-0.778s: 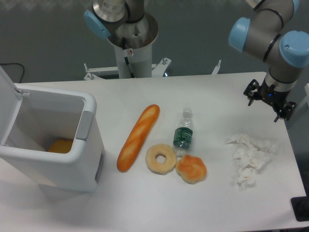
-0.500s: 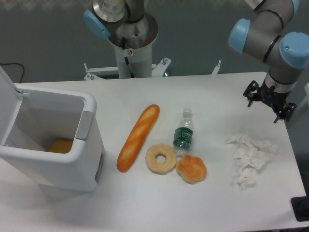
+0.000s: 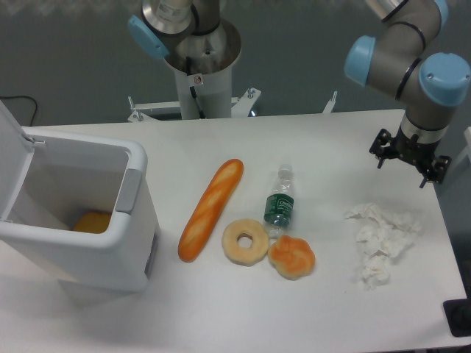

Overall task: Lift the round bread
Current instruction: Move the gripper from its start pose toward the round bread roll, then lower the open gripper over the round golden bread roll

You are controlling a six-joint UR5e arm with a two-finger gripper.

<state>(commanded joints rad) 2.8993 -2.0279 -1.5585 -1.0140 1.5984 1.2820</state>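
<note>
Reaching the bun (image 3: 292,257) from where your gripper (image 3: 409,156) hangs means travelling left and toward the near edge of the table (image 3: 331,147), then descending: the gripper is up over the far right corner, well apart from the bread, with the crumpled tissue (image 3: 379,239) lying between the two along that diagonal. The bun sits toward the front of the table, touching or all but touching the ring bread (image 3: 245,241) on its left, and just in front of the bottle (image 3: 280,202), whose base looks to rest close against it. The bun is round, so it has no long axis to align to; what matters is which sides are free, and those are its right and its near side, so a grasp closing across the near-far line, or a little diagonal, seems to me safer than one pushing a finger in beside the ring bread. The baguette (image 3: 210,208) and the bin (image 3: 81,213) are well to the left and out of your path. The gripper holds nothing; its fingers appear spread, though at this angle and size you cannot be sure how wide. Against the earlier frames, the wrist has barely moved; the bun and everything else on the table lie exactly as they did.
</note>
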